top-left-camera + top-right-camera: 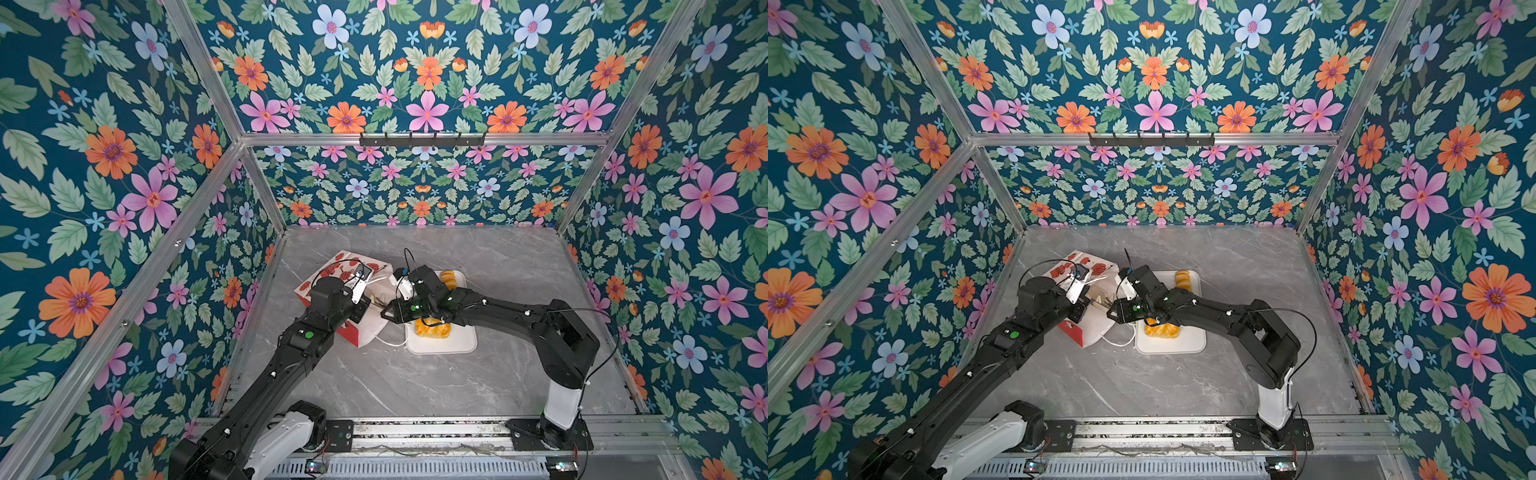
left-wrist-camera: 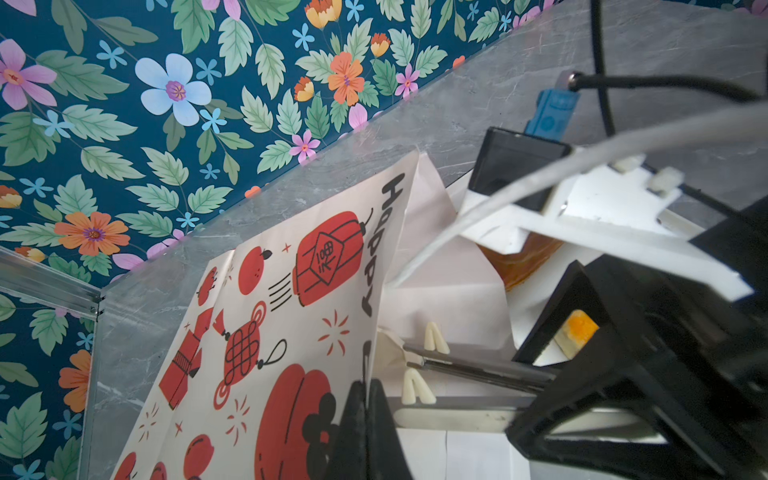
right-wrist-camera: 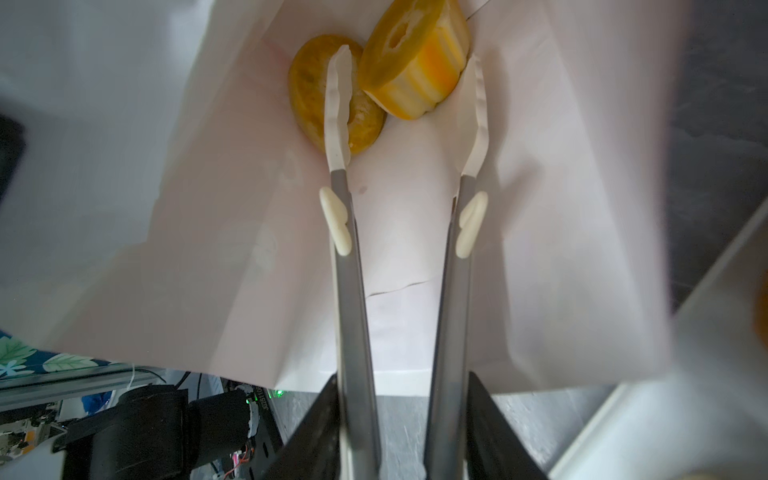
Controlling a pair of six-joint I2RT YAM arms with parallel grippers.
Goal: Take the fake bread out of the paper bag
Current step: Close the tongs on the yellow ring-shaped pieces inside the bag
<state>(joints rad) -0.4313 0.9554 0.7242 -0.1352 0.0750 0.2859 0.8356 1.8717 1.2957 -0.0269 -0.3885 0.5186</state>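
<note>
Right gripper (image 3: 405, 428) half-closed on tongs (image 3: 351, 291), tips spread inside paper bag (image 3: 561, 208) lying sideways, striped ring bread (image 3: 419, 70) between them, plain ring (image 3: 305, 91) beside. Left gripper (image 2: 366, 415) clamped on bag rim. More bread (image 1: 432, 331) on tray (image 1: 457, 344).

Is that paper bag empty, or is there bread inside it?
Not empty. The right wrist view shows two yellow breads inside the paper bag: a round piece and a striped piece.
</note>
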